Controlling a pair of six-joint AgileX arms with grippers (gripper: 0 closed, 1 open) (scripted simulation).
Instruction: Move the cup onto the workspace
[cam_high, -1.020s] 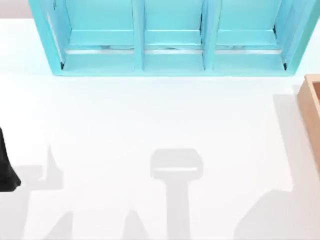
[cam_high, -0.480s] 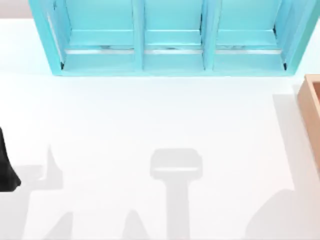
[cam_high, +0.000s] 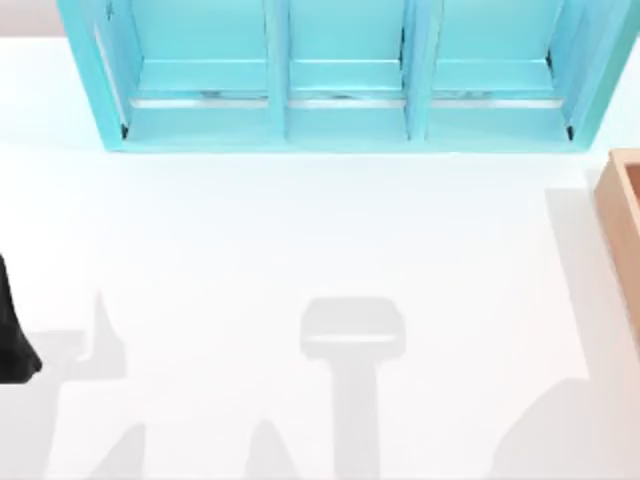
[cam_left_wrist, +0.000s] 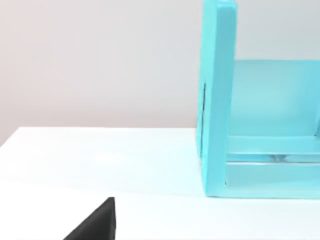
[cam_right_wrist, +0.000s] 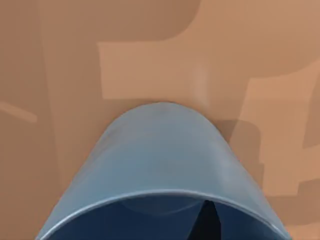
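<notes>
Overhead, bare white workspace (cam_high: 300, 230) below turquoise shelf (cam_high: 340, 75); gripper state indiscernible.

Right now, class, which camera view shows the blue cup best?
The right wrist view: the cup looms close, rim nearest, against tan wood. The top view shows the shelf and box edge; the left wrist view, the shelf's end.

**Shelf at twelve, box at three, arm at nine**

On the workspace (cam_high: 300, 240), the three-bay shelf unit (cam_high: 340, 110) stands at twelve o'clock, spanning most of the far edge. The wooden box (cam_high: 625, 215) sits at three o'clock, at the table's right edge, just right of the shelf unit. The left arm (cam_high: 12, 335) is at nine o'clock. In the right wrist view, the cup (cam_right_wrist: 162, 165) lies over the box's floor.
</notes>
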